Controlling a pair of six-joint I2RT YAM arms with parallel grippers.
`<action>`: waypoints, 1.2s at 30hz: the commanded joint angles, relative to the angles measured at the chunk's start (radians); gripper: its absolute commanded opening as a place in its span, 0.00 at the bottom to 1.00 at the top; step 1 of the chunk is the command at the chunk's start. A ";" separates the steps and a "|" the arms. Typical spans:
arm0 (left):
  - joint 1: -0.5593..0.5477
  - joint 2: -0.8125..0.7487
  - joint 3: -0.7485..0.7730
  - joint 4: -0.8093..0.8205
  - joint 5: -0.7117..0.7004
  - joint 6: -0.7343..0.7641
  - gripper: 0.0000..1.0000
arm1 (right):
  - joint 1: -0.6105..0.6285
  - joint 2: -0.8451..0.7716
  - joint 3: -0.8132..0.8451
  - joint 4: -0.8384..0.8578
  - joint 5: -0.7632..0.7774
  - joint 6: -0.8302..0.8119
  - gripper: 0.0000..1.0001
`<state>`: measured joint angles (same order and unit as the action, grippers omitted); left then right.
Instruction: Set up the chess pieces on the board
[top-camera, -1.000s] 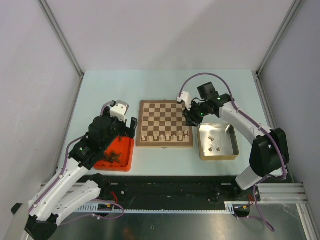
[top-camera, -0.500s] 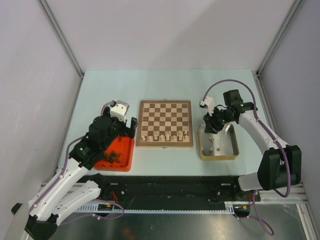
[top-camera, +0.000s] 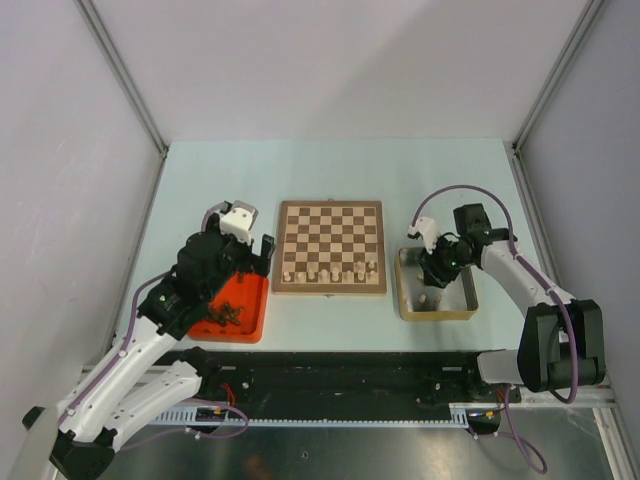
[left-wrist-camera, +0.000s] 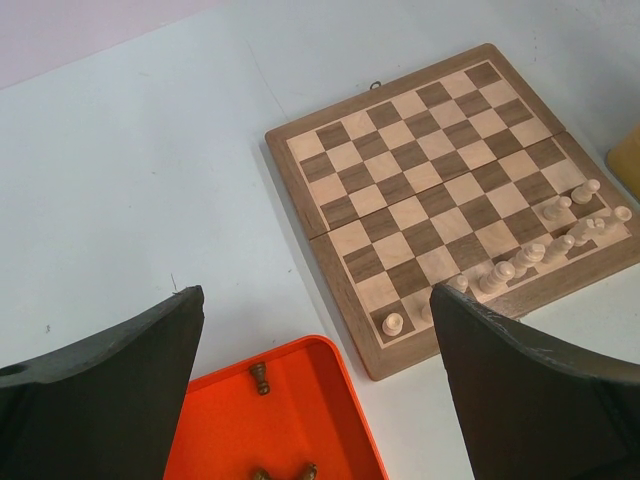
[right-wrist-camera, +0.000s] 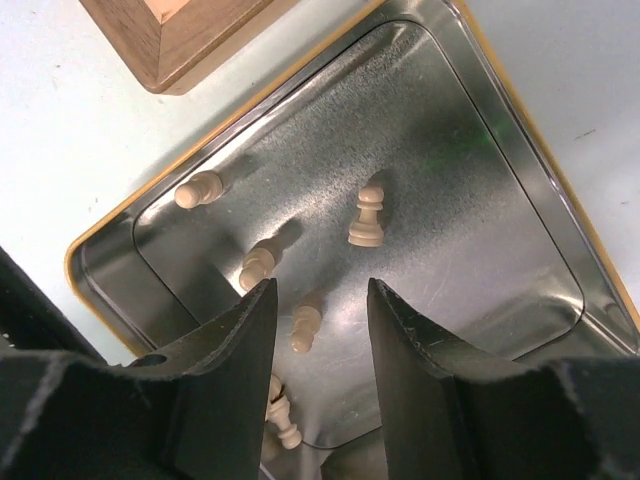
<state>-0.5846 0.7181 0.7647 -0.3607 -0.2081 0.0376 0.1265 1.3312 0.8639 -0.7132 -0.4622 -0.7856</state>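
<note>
Pale wooden chess pieces (top-camera: 330, 270) stand along the near edge of the chessboard (top-camera: 330, 215). More loose chessmen (right-wrist-camera: 366, 220) lie in the gold metal tin (right-wrist-camera: 500, 170) to the right of the board. The right gripper (right-wrist-camera: 320, 295) hangs over the tin with its fingers apart; one small piece (right-wrist-camera: 304, 325) shows between them, unclamped. The left gripper (left-wrist-camera: 315, 300) hangs over the red tray (left-wrist-camera: 270, 430), its fingers wide apart and holding nothing.
</note>
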 joint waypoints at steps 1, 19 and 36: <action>0.008 -0.020 -0.002 0.035 -0.011 0.035 1.00 | -0.005 -0.024 -0.023 0.051 -0.006 -0.064 0.46; 0.008 -0.023 -0.002 0.037 -0.013 0.036 1.00 | 0.027 0.088 -0.039 0.121 0.033 -0.070 0.46; 0.008 -0.026 -0.002 0.037 -0.005 0.035 1.00 | 0.082 0.178 -0.037 0.189 0.128 -0.015 0.38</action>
<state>-0.5842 0.7094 0.7647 -0.3603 -0.2077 0.0376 0.1932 1.4906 0.8299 -0.5556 -0.3592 -0.8192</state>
